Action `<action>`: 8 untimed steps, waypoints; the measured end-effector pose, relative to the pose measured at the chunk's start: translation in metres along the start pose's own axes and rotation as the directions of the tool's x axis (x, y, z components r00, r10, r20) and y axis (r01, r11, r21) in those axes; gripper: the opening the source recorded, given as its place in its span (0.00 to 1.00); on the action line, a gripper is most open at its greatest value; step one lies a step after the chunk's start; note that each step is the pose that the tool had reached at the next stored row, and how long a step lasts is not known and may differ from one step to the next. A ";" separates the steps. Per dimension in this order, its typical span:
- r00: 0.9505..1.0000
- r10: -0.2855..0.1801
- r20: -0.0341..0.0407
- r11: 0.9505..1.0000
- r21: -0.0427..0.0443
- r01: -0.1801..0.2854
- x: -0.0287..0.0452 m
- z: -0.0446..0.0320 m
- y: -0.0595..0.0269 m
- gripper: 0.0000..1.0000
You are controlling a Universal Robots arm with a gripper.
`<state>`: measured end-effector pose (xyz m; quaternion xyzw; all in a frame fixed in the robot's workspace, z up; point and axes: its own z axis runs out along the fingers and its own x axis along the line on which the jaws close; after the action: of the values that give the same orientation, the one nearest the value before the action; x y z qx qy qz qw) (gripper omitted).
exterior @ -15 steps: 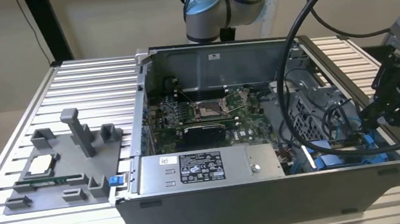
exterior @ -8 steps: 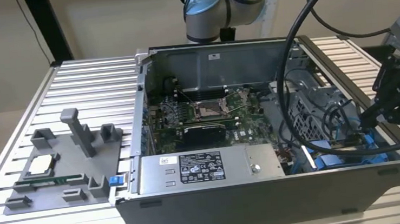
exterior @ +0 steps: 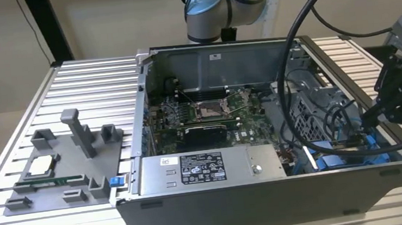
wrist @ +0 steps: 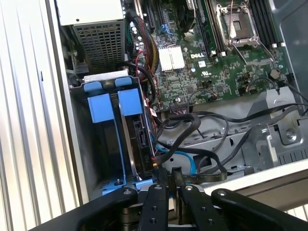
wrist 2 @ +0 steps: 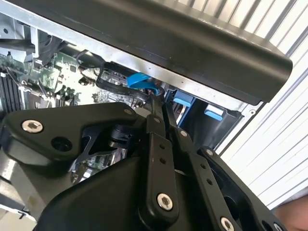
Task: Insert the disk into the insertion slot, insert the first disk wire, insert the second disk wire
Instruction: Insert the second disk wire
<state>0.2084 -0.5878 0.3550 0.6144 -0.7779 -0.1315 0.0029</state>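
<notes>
We note: insertion slot (wrist: pixel 102 111) rails glossy blue plastic, walls dull grey metal; wire (wrist 2: pixel 139 79) sheath smooth blue plastic; gripper (wrist 2: pixel 156 98) matt black; table (exterior: pixel 85 79) ribbed alu.

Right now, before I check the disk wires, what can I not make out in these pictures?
- Blue wire ends: in the first wrist view, black cables cross over them.
- Insertion slot inside: in the exterior view, the gripper and the case wall cover much of it, so how much sits inside is unclear.
- Motherboard: in the second wrist view, most of it is hidden behind the gripper's own body.
</notes>
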 end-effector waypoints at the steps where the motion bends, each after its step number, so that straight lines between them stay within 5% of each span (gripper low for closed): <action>1: 1.000 0.000 0.000 1.000 0.000 0.000 0.0000 -0.0006 0.0006 0.00; 8: 1.000 0.000 0.000 1.000 -0.001 0.000 0.0009 -0.0075 0.0114 0.00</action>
<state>0.1985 -0.5878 0.3644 0.6144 -0.7779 -0.1318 0.0030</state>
